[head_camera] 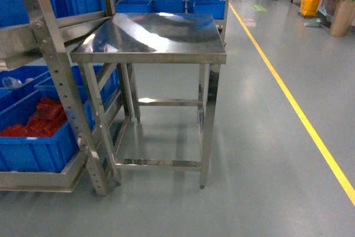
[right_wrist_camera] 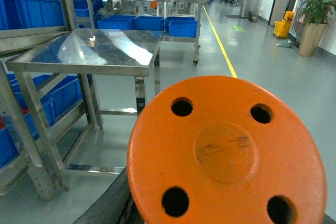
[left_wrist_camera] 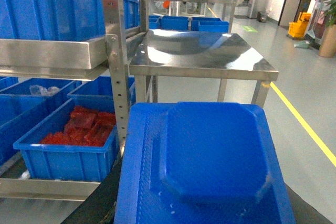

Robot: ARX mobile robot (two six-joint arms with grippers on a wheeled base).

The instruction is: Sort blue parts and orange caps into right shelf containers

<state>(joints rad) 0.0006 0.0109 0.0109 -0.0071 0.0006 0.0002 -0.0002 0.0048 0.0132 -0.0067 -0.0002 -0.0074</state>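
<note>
At the left edge of the head view stands a steel shelf rack (head_camera: 55,76), and on its lowest level, in the lower left of the frame, sits a blue crate (head_camera: 39,148) filled with red-orange pieces (head_camera: 39,117). I cannot make out from here whether these are the caps of my task. Right of the rack, in the middle of the frame, is a bare steel table (head_camera: 152,37), and behind it at the top more blue crates (head_camera: 169,5) sit in a row on a far rack. A yellow floor line (head_camera: 288,95) runs down the right side. Neither of my arms shows in this view.

In my left wrist view a large blue part (left_wrist_camera: 210,150) fills the lower centre of the frame, close under the camera; I judge my left gripper is carrying it, though its jaws are hidden and I cannot tell how they stand. In my right wrist view an orange cap (right_wrist_camera: 226,150) with four holes fills the lower right of the frame in the same way; that gripper's jaws are hidden too.

By my reckoning the sorting is at an early or middle point: one blue part and one orange cap appear to be in hand, neither yet in a container. Still left: reaching the right shelf containers and dropping each piece into its proper crate.
</note>
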